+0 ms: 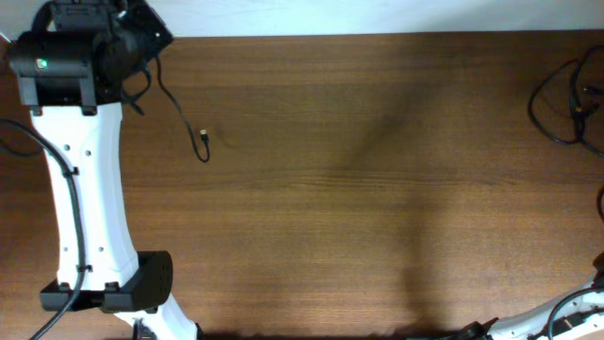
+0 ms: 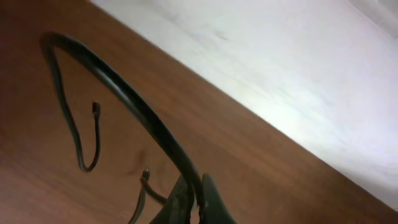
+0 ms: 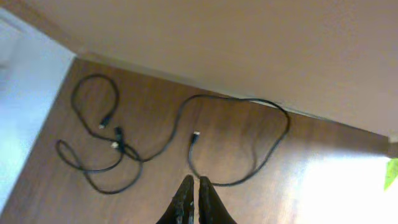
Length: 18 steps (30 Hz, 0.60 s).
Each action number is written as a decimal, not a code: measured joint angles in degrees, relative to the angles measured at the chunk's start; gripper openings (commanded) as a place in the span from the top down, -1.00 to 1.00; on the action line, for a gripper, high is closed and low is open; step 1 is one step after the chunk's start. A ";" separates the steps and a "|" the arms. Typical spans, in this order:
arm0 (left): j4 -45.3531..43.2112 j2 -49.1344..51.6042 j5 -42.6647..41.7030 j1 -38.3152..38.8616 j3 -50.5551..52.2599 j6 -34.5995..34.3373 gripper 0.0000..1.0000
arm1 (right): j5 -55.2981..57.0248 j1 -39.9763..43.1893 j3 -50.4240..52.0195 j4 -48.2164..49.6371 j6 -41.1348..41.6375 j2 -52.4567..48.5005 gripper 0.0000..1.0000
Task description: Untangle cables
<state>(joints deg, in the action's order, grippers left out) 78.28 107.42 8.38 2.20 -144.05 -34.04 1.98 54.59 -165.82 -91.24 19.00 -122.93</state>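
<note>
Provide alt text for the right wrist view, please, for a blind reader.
Thin black cables lie in loose loops on a wooden table, crossing in a small knot at left. The right gripper, shut and empty, sits at the bottom edge.

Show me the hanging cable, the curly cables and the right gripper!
hanging cable (image 1: 204,135), overhead view, its plug end.
curly cables (image 3: 118,134), right wrist view, knotted middle.
right gripper (image 3: 194,181), right wrist view, between fingertips.
</note>
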 measured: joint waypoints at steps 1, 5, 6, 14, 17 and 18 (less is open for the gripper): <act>-0.87 0.00 0.00 0.79 0.00 0.00 1.00 | -1.44 -0.31 0.00 -0.02 -0.02 0.02 0.92; -3.15 0.13 -0.02 3.56 0.00 0.00 1.00 | -3.52 -3.93 0.00 -0.02 -0.90 0.02 0.92; -3.21 0.26 -0.02 4.22 0.00 0.00 1.00 | -3.65 -5.42 0.00 0.22 -1.01 0.02 0.92; -2.91 1.46 0.00 4.59 0.00 0.00 0.93 | -13.03 -14.78 -0.13 6.71 -34.23 -9.16 0.21; -2.47 1.46 -0.02 4.59 0.00 0.98 0.92 | -19.21 -14.75 -0.04 9.46 -47.28 -16.06 -0.10; -2.47 1.46 -0.02 4.59 0.00 2.10 0.92 | -19.89 -14.91 -0.02 9.49 -50.01 -17.09 -0.47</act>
<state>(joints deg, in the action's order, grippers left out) 75.81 108.88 8.36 6.79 -144.05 -31.94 -17.91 39.68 -165.84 -81.76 -31.00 -140.03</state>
